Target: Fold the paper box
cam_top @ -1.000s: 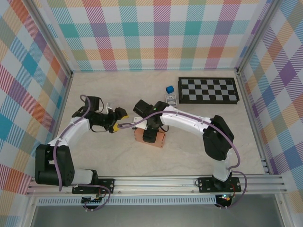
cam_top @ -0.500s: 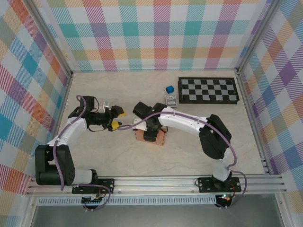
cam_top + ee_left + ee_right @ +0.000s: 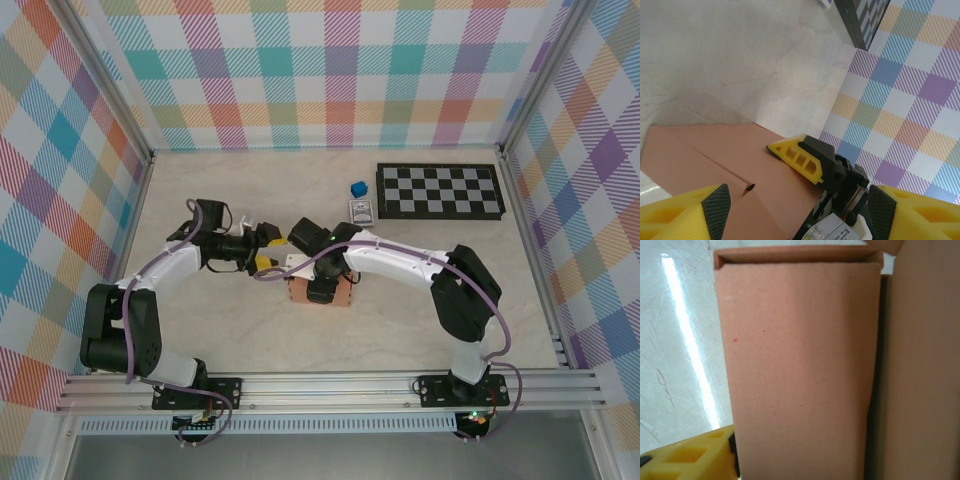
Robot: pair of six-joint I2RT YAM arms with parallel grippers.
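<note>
My left pincer is spread wide: in the left wrist view its two yellow fingers stand far apart at the bottom corners, with nothing between them. It hangs just to the left of the salmon-orange thin cardboard box, and I cannot tell if it touches it. The box sits on the pale marble-patterned table, about in the middle and a little toward the near side, well apart from the black-and-white checkered board at the far right. From the left wrist I see a flat orange face of the box with a crease and a small slit. My right pincer is down on top of the box, and one of its yellow fingers lies against that orange face. In the right wrist view a tall panel of the box stands right before the camera, with one yellow finger at its left lower corner; the other finger is hidden, so I cannot tell if this pincer is pinching the panel or spread.
</note>
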